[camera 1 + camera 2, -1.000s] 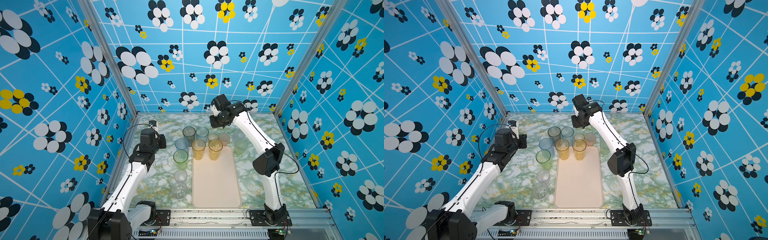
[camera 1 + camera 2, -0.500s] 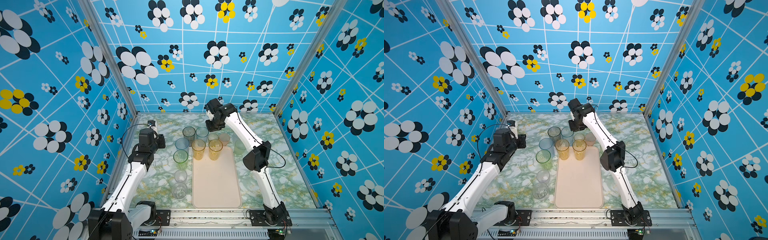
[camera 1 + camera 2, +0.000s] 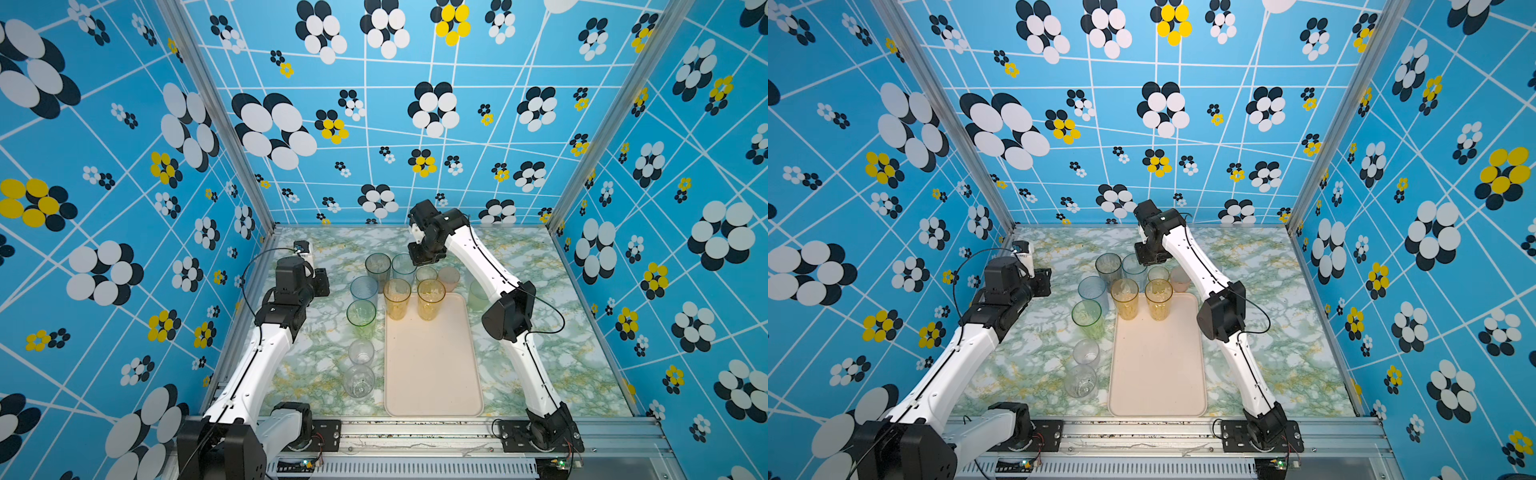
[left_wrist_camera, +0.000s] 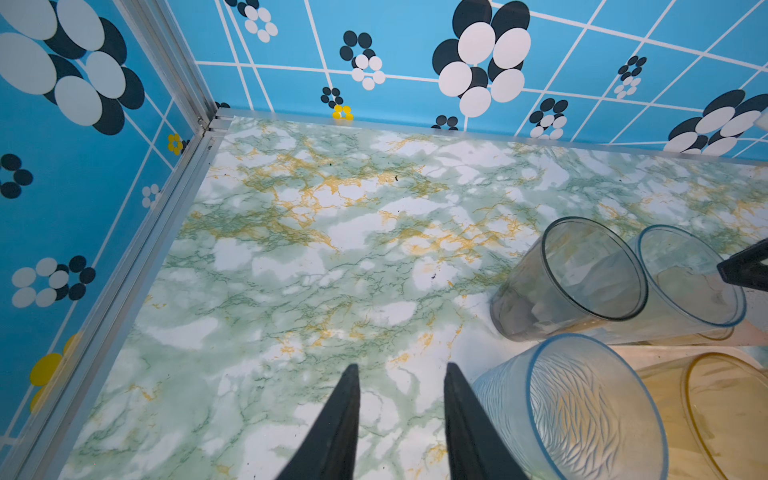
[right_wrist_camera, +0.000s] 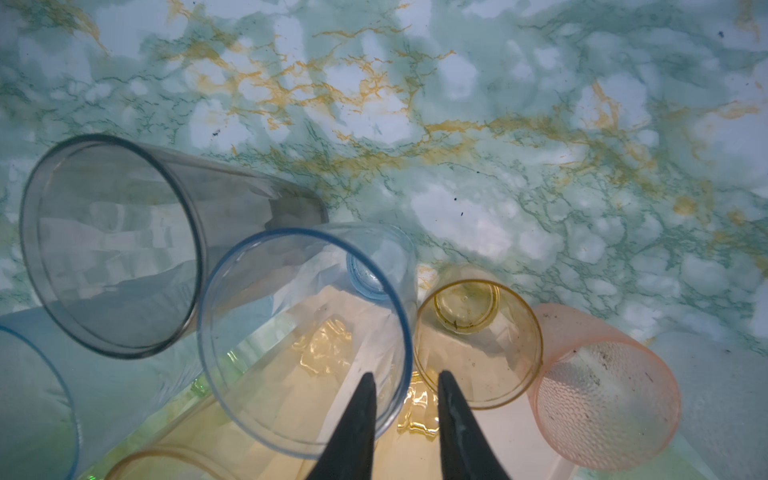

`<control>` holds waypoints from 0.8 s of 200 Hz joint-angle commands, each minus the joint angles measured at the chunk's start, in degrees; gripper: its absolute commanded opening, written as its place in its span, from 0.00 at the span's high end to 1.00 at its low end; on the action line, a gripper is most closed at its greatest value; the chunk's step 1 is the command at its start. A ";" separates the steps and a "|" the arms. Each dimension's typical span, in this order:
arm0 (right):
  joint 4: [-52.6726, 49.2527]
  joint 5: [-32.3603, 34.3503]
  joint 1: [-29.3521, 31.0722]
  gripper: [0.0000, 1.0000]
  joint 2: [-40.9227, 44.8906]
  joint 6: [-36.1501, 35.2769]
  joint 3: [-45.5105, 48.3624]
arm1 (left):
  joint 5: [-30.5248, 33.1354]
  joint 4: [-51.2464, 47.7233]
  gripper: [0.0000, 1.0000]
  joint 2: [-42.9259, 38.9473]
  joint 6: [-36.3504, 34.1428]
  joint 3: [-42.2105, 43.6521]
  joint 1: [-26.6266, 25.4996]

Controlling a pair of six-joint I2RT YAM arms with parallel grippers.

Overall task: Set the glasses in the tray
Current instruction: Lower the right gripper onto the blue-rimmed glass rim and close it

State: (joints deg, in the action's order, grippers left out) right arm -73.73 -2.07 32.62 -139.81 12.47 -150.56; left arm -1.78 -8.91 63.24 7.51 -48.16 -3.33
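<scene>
One smoky tumbler (image 5: 112,245) crowding blue tumbler (image 5: 303,340), right claw (image 5: 404,373) parted astride rim, left claw (image 4: 401,365) parted

Large flat cream-pink rectangular tray (image 3: 1157,365) on green-and-gold marbled bench (image 3: 1287,332). Two tall amber translucent tumblers (image 3: 1124,297) stand upright at the tray's far end. Left of the tray, on the bench, in a row: ribbed pale-blue tumbler (image 3: 1092,289), green tumbler (image 3: 1087,316), two clear tumblers (image 3: 1086,353). Beyond the tray: smoky grey tall tumbler (image 3: 1108,266), short pink tumbler (image 3: 1180,279). The right claw (image 3: 1148,258) hangs over a tall blue tumbler (image 3: 1133,268).
</scene>
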 commanded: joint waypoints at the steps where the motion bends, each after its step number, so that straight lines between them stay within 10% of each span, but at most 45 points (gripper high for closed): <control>1: -0.62 -0.85 0.58 0.73 -1.49 0.63 -2.44 | -1.09 1.04 0.65 0.48 -0.22 -0.11 0.59; 160: -0.27 -1.36 1.01 0.81 -4.68 1.66 -5.92 | -2.09 1.33 0.65 0.57 -0.06 0.17 1.43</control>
State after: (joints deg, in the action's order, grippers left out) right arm -73.54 -2.48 32.95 -143.55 12.95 -154.47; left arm -3.07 -8.58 63.33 7.53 -48.16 -2.46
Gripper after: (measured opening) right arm 0.198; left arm 0.353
